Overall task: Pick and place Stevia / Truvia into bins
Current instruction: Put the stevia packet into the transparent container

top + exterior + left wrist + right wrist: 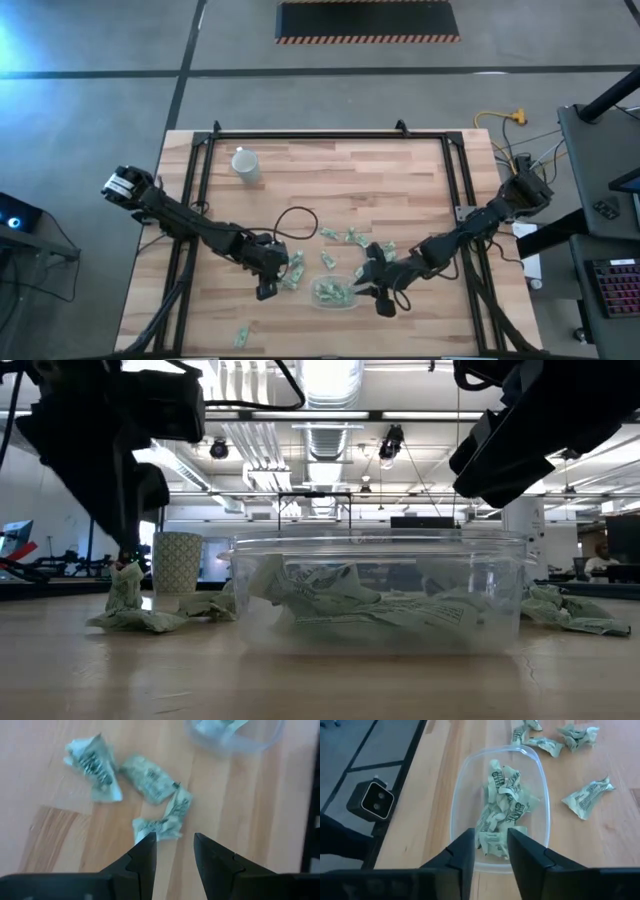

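The bin (459,795) is a clear shallow tub near the table's front middle, holding several crumpled pale green Stevia sachets (502,807). My right gripper (490,840) hangs open over the bin's right end, with nothing between its fingers. More sachets (355,238) lie loose on the wood beyond the bin. Left of the bin (352,303), my left gripper (175,840) stands open, pointing steeply down at three sachets. The nearest sachet (165,820) lies right at its fingertips. In the low view a sachet (125,588) stands on end under that gripper. My left gripper has one fingertip (149,842) at the near edge of the closest sachet (150,827), coming slanting from above. I cannot tell whether it touches. Nothing sits between the two fingers.
A white paper cup (245,163) stands at the far left. A black cable loop (295,222) arches from my left arm. Black frame rails (200,180) run along the table's sides. A lone sachet (240,335) lies near the front left. A small camera box (372,800) sits off the front edge.
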